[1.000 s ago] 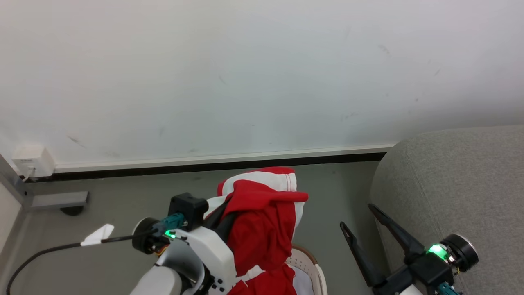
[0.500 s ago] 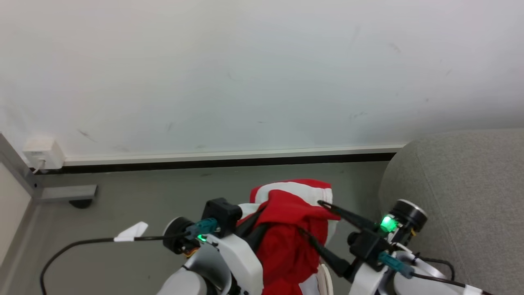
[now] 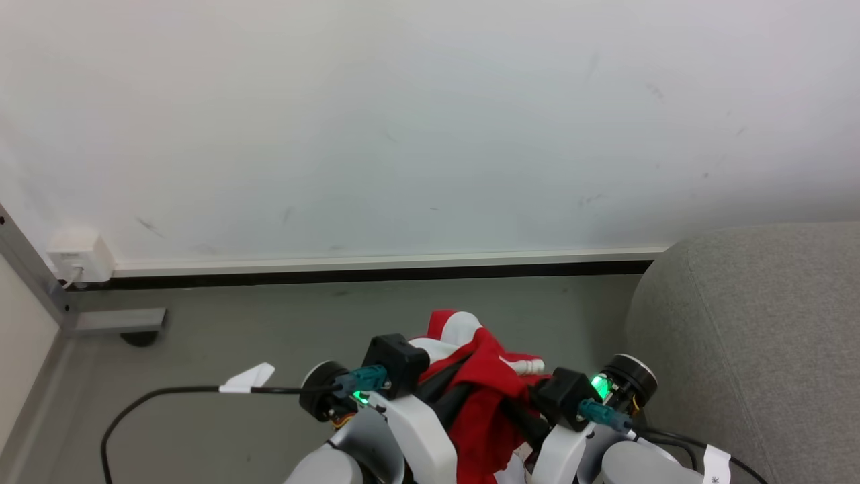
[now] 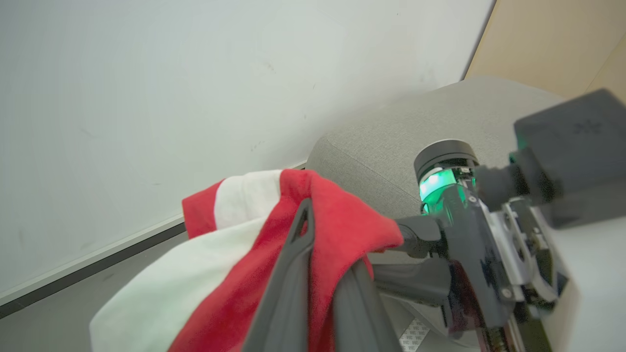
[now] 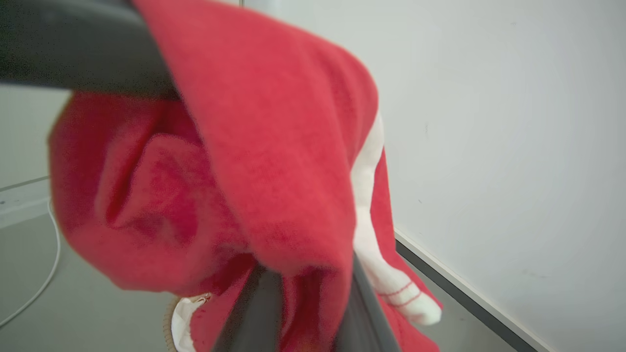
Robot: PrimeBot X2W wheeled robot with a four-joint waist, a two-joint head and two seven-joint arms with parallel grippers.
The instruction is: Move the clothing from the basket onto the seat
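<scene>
The clothing (image 3: 480,376) is up in the air in front of me, bunched in a red heap with white bands showing. It hangs between my two arms, above the grey floor (image 3: 269,323). It is not on the seat (image 3: 752,323), which sits just off to my right, big and grey with a round corner.

My left gripper (image 4: 325,264) is squeezed tight on the clothing. The red cloth is pinched between its two dark fingers and flops over them. My right gripper (image 5: 310,298) comes in from the other side. Its fingers are close together with red cloth caught between them, and more cloth drapes over the tips, so I cannot see the tips.

In my right wrist view a small bit of the basket (image 5: 171,318) peeks out under the hanging cloth.

Behind it all is a white wall (image 3: 430,121) with a dark strip along the bottom. A black cable (image 3: 154,396) with a white tag hangs from my left arm above the floor.
</scene>
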